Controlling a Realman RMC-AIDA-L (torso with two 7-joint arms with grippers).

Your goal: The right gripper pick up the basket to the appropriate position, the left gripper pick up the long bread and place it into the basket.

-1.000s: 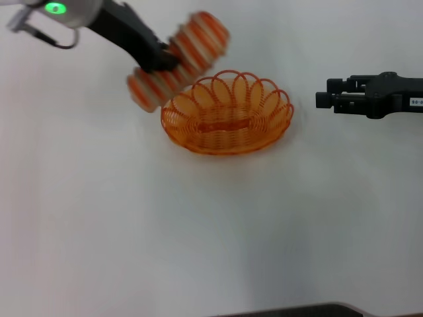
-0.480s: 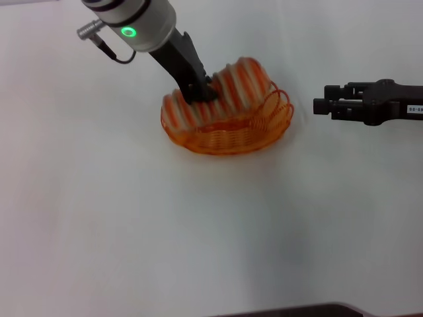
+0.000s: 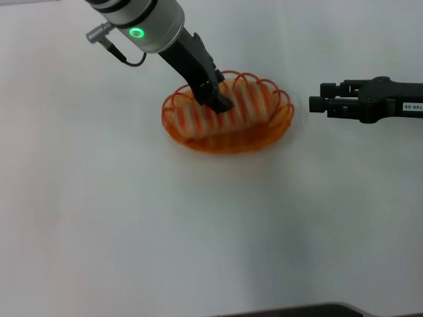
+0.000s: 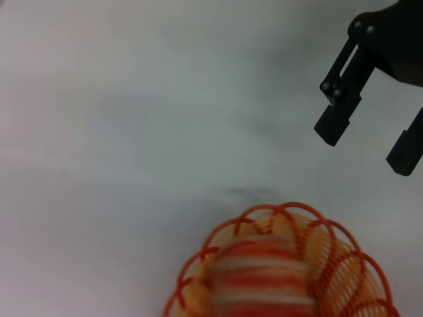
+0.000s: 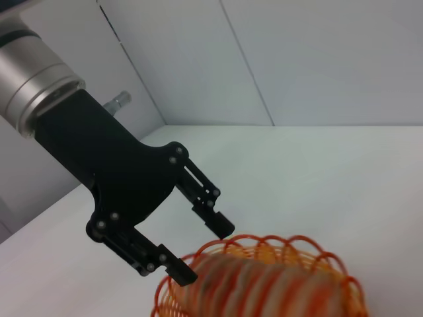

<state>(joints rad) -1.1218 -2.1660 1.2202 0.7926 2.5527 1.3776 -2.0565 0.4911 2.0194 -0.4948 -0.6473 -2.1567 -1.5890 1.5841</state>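
Left gripper [image 3: 221, 102] hangs low with fingers [image 5: 225, 226] spread; right gripper [image 3: 316, 105] hovers level.

My head camera looks steeply down on the bench [image 3: 198, 231] from well above. Both wrist cameras sit low and close, facing each other's pincer across the basket [image 3: 228, 135] [image 4: 344, 281] [image 5: 264, 277], which all three views share.

The basket [image 3: 228, 120] sits on the table [image 3: 198, 231] in the upper middle of the head view. The long bread [image 3: 228, 112] lies lengthwise inside it. The left gripper [image 3: 218, 99] reaches down from the upper left onto the bread's middle. The right gripper [image 3: 320, 105] hangs level at the right edge, just beside the basket and apart from it.
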